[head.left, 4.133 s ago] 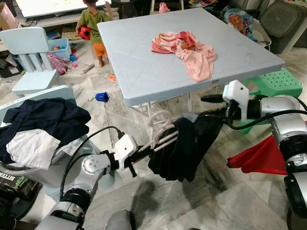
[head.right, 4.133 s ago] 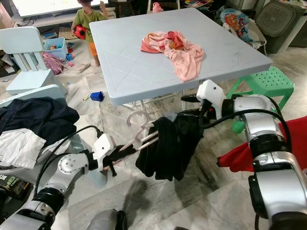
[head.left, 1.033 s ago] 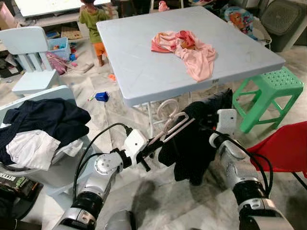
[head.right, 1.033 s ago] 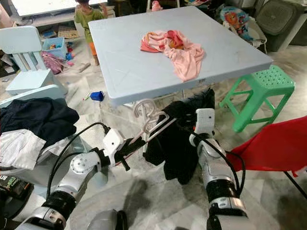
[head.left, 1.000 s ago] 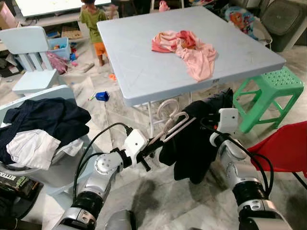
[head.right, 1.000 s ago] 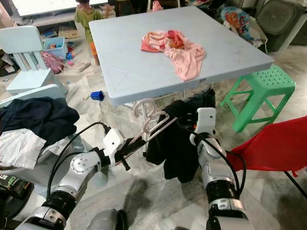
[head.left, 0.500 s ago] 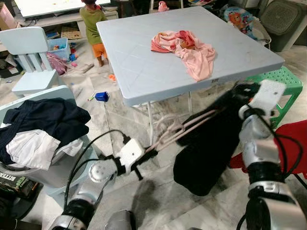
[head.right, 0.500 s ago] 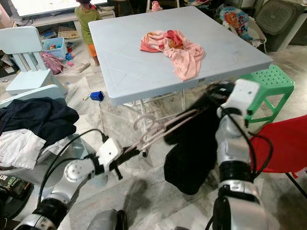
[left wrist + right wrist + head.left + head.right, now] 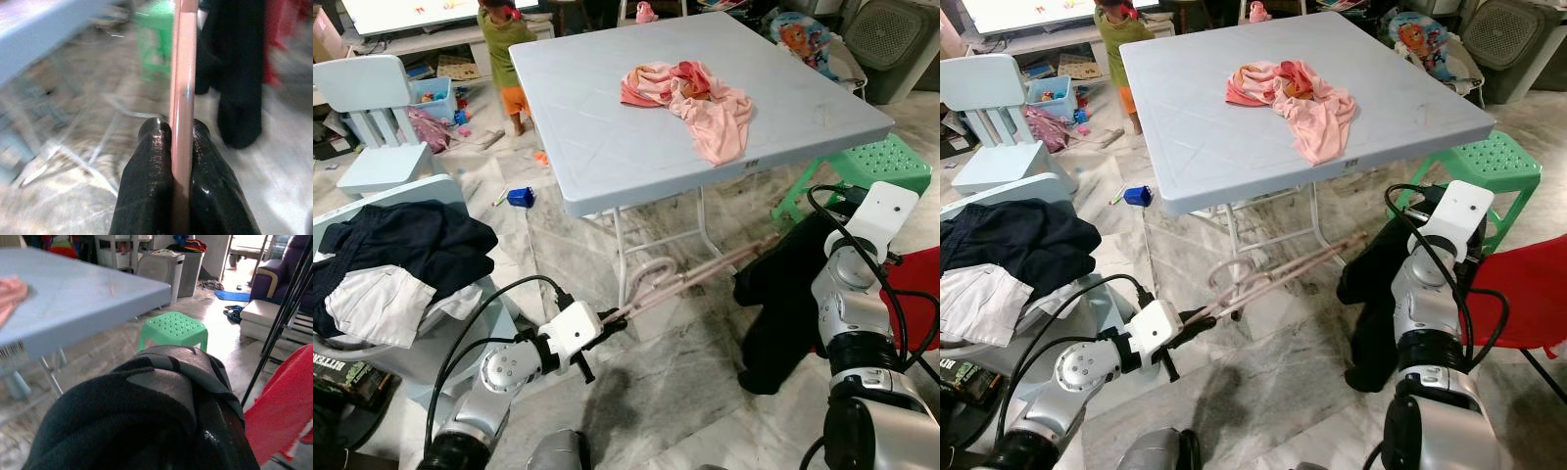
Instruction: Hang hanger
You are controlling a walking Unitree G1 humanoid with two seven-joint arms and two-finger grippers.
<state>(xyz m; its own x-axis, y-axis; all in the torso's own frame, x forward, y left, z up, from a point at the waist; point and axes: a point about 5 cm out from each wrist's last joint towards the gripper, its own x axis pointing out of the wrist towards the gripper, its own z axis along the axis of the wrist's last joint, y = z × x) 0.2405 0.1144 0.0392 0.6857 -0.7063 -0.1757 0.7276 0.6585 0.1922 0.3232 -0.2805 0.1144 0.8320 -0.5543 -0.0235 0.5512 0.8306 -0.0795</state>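
So the left gripper (image 9: 180, 147) is up in the air, well above the marble floor (image 9: 685, 392), both black fingers (image 9: 149, 171) pinched tight on one end of a pink hanger (image 9: 690, 276). The hanger sticks out from it at a slant, up and toward the robot's right, running under the front edge of the light blue folding table (image 9: 636, 137), with its curled hook (image 9: 646, 272) sitting close to the table's white leg (image 9: 620, 257). The far end of the hanger reaches a black garment (image 9: 783, 304) that droops down in front of the right arm toward the floor. The right gripper (image 9: 205, 431) has its fingers closed on that dark cloth, which hangs down from it. On the tabletop there's a crumpled pink shirt (image 9: 700, 98). A green plastic stool (image 9: 876, 162) stands behind the right arm and a red cloth hangs just beside it. Off to the robot's left there's a pile of dark and white clothes (image 9: 391, 259), a pale blue kid's chair (image 9: 372, 108), and a child (image 9: 504, 44) standing by the table's far corner.
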